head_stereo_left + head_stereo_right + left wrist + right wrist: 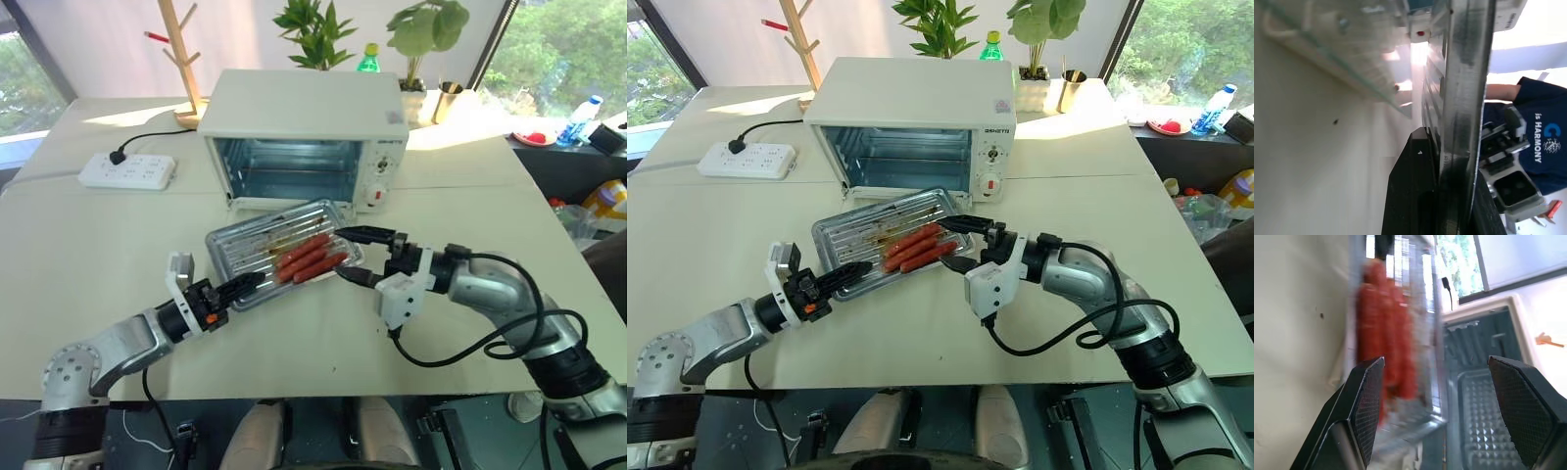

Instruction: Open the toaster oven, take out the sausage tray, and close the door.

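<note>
The white toaster oven [304, 103] stands at the back of the table with its cavity open. Its glass door [1352, 68] is folded down flat in front. The silver sausage tray [235, 240], with red sausages [309, 257] on its wire rack, sits just in front of the oven and partly over the door. My left gripper [243, 283] is shut on the tray's near-left rim. My right gripper [339, 253] is open, with its fingers [1369, 396] spread on either side of the tray's right end.
A plugged-in white power strip [127, 170] lies at the back left, near a wooden rack [186, 59]. Potted plants [315, 34], a green bottle [368, 59] and a cup [448, 100] stand behind the oven. A person in a dark blue shirt [1542, 142] is nearby.
</note>
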You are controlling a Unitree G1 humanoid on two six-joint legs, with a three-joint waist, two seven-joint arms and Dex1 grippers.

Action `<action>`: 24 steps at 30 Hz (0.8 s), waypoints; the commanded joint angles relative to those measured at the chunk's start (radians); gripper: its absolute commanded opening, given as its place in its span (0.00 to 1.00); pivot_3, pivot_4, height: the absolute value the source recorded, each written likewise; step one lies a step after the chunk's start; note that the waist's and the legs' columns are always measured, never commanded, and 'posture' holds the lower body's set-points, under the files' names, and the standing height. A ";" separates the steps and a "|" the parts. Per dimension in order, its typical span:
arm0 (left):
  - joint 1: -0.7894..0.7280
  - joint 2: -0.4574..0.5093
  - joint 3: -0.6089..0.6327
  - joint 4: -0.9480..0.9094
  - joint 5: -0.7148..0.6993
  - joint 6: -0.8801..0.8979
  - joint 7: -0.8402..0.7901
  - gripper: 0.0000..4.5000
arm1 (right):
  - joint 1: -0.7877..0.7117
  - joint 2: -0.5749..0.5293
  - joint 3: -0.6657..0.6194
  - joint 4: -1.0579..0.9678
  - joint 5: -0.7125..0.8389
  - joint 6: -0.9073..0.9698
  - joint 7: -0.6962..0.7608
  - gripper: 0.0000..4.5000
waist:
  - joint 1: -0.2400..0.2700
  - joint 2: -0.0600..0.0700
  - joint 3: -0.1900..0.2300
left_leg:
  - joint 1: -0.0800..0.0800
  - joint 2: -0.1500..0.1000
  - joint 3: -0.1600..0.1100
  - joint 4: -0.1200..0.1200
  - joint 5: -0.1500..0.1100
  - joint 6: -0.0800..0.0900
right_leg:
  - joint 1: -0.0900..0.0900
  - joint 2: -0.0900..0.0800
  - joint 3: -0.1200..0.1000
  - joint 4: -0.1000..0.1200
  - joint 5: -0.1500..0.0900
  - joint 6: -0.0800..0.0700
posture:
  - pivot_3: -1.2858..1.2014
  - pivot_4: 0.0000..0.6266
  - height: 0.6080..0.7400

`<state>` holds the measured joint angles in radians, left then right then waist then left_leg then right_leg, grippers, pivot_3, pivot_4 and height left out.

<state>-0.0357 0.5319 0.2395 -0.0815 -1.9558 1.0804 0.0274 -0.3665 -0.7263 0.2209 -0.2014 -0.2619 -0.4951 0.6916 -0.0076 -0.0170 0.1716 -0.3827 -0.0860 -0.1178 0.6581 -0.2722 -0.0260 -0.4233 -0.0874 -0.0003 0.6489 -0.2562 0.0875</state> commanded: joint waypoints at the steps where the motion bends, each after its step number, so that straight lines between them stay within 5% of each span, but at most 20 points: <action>1: 0.019 -0.020 0.024 -0.036 -0.016 -0.011 -0.029 0.00 | 0.024 -0.021 -0.070 -0.041 0.091 0.082 0.025 0.76 | 0.001 0.000 0.000 | 0.000 0.000 0.000 0.000 0.000 0.000 | 0.000 0.000 0.000 0.000 0.000 0.000 | 0.52 0.24 1.00; 24: 0.358 -0.197 0.174 -0.406 -0.016 -0.234 -0.047 0.00 | 0.000 0.038 -0.126 0.308 0.275 0.475 0.143 0.76 | 0.020 0.002 0.001 | -0.003 0.003 0.003 -0.001 -0.002 0.003 | -0.001 -0.001 0.000 -0.006 0.000 -0.001 | 0.52 0.24 1.00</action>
<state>0.3061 0.3435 0.3734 -0.4208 -1.9527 0.8842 -0.0028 -0.3398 -0.6967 0.1033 0.0992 -0.0153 -0.0328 0.8223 0.0123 -0.0153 0.1727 -0.3854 -0.0833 -0.1144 0.6574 -0.2740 -0.0231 -0.4244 -0.0882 -0.0001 0.6430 -0.2566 0.0860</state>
